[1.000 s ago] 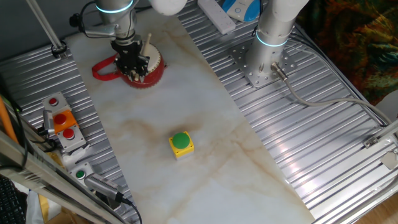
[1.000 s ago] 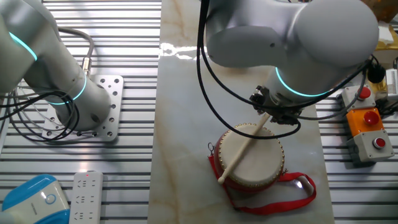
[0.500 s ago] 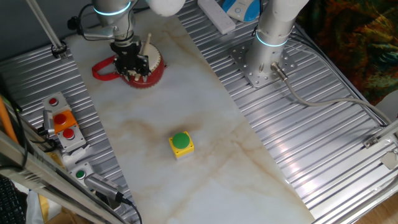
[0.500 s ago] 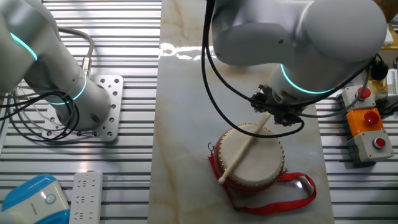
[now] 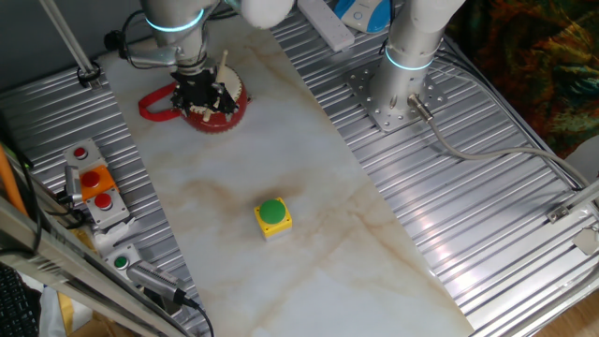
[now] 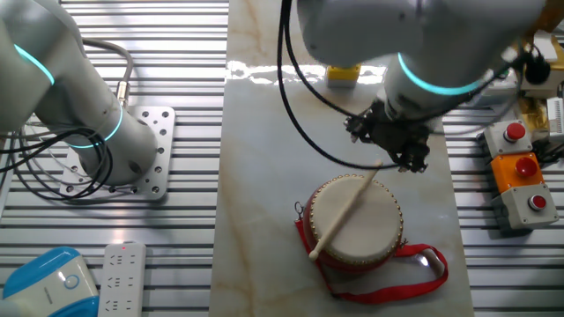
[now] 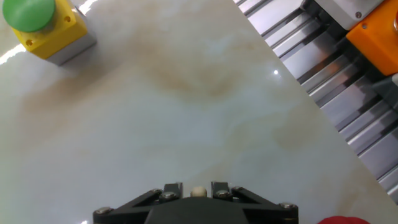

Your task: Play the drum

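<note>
End effector (image 6: 394,151) open just above the upper end of one drumstick (image 6: 344,211), wrist pointing down from the 12 o'clock side of the drum. Stick slanting down across the cream drumhead toward 7 o'clock. One drum (image 6: 357,223), red-sided, with strap loop (image 6: 423,269) at 4 o'clock, on marble bench (image 5: 309,234). One yellow box with green button (image 5: 272,216) well apart at mid-bench.
</note>
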You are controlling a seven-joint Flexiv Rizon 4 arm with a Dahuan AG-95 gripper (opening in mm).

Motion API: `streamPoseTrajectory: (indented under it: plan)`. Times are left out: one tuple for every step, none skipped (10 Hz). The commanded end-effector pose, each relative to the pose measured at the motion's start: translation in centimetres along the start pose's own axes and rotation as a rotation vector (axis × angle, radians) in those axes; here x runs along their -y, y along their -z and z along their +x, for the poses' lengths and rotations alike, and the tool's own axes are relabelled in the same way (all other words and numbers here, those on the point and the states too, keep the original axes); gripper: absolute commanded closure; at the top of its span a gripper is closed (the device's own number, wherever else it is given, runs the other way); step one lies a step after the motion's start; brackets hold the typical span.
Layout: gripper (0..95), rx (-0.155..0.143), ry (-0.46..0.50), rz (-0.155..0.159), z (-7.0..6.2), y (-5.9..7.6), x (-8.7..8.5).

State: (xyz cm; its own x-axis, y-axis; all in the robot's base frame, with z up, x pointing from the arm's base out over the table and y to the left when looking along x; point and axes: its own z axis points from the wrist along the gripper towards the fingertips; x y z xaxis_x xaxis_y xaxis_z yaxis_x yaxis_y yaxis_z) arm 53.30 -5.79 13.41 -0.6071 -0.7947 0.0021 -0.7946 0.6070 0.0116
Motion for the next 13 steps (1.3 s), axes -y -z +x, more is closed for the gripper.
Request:
streamPoseTrajectory:
  plan:
    - [38.0,-0.037,-0.200,0.008,-1.1,-0.5,-0.8]
    - [57.0,-0.043,-0.307,-0.003,-1.6,-0.7,-1.3]
    - [57.0,-0.052,-0.340,-0.005,-1.9,-0.8,-1.5]
    - [76.0,-0.057,-0.370,-0.007,-2.0,-0.9,-1.6]
    - [76.0,-0.057,-0.384,-0.007,-2.1,-0.9,-1.6]
    - [95.0,-0.055,-0.406,-0.009,-2.2,-0.9,-1.7]
    - [95.0,-0.054,-0.430,-0.008,-2.4,-0.9,-1.8]
    - [95.0,-0.051,-0.430,-0.009,-2.5,-1.0,-1.9]
    - [95.0,-0.047,-0.430,-0.008,-2.5,-1.0,-1.9]
    - [95.0,-0.044,-0.448,-0.010,-2.6,-1.0,-2.0]
    - [95.0,-0.038,-0.490,-0.016,-2.6,-1.0,-2.0]
    - [95.0,-0.031,-0.530,-0.025,-2.6,-1.0,-2.0]
    - [95.0,-0.017,-0.667,-0.044,-2.6,-1.0,-2.0]
